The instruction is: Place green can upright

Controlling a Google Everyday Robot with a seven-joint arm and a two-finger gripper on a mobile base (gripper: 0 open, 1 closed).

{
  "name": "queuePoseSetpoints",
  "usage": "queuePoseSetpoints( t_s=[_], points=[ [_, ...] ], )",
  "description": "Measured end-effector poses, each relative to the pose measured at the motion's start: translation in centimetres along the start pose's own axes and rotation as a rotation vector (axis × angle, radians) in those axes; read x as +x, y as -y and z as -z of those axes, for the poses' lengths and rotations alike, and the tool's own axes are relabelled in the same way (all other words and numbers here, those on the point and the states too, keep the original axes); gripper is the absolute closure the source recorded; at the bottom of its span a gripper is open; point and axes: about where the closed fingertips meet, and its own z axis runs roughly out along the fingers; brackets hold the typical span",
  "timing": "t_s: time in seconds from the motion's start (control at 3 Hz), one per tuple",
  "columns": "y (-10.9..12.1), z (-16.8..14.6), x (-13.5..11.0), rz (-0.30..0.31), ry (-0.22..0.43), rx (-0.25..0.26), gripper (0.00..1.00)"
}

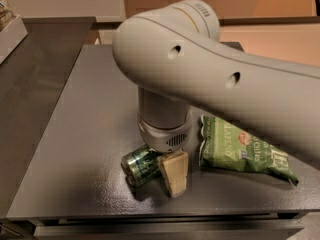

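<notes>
A dark grey counter [75, 134] fills most of the view. The robot's bulky grey arm [225, 84] crosses above it from the right and bends down toward the front edge. 1 green chip bag [240, 149] lies flat at the right, near the arm's wrist. The green can [140, 165] lies on its side near the front edge, left of the bag. The end effector [171, 176] reaches the counter directly against the can's right side; whether it is clenched or released cannot be told.

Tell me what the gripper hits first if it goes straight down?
Probably the dark table, right beside the lying green can. The gripper points down, its tip nearly there; depth is unclear, so it may graze the can.
</notes>
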Motion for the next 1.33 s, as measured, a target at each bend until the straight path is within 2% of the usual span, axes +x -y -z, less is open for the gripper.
queuePoseSetpoints(
  t_s=[0.67,1.0,1.33],
  points=[
    [0.5,0.6,-0.5,0.022,0.001,0.013,0.65],
    [2.1,2.5,-1.7,0.071,-0.006,0.062,0.88],
    [4.4,4.5,-2.8,0.142,-0.003,0.155,1.00]
  ],
)
